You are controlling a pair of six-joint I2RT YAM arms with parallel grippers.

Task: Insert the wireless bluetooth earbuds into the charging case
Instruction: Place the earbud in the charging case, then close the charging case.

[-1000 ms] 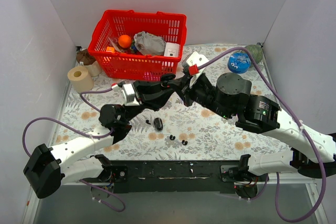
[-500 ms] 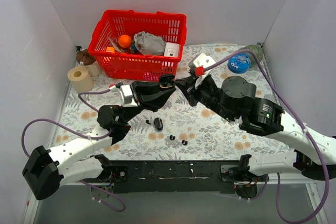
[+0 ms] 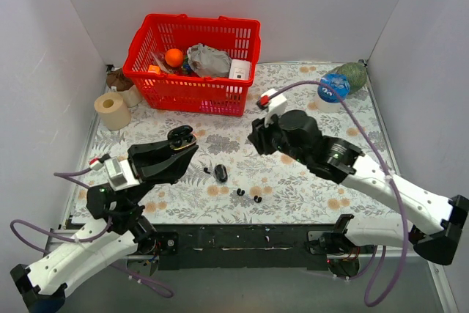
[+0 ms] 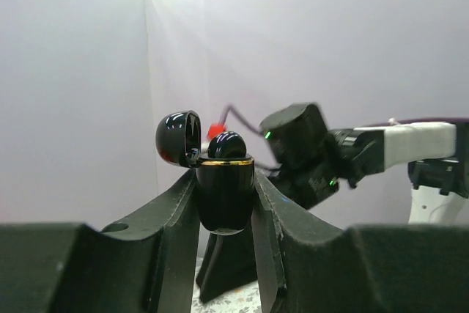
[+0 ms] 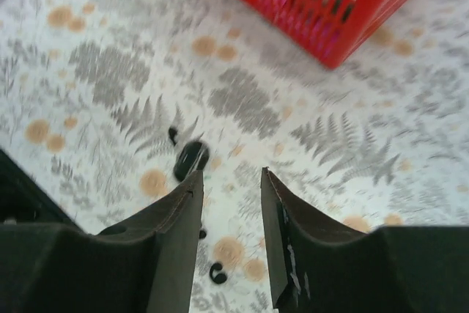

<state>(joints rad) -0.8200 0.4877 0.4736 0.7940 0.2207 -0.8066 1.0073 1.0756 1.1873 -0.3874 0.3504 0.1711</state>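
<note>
Floral-print desk [image 3: 293,197] across mid frame. Rt end effector [image 5: 231,174] above frame centre, narrow gap, empty. Lt end effector [image 4: 225,177] mid-left, clamping glossy black gold-rimmed charging case [image 4: 223,199], lid up. Tiny black rounded earbuds [image 3: 240,192] loose on desk, lower centre.

Hidden: charging case [image 4: 225,199] sides, behind left gripper [image 4: 225,181] fingers [image 4: 174,214]; earbuds [image 3: 240,192] too tiny for detail.

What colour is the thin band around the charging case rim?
Gold, on the charging case; clearest in left wrist view.
</note>
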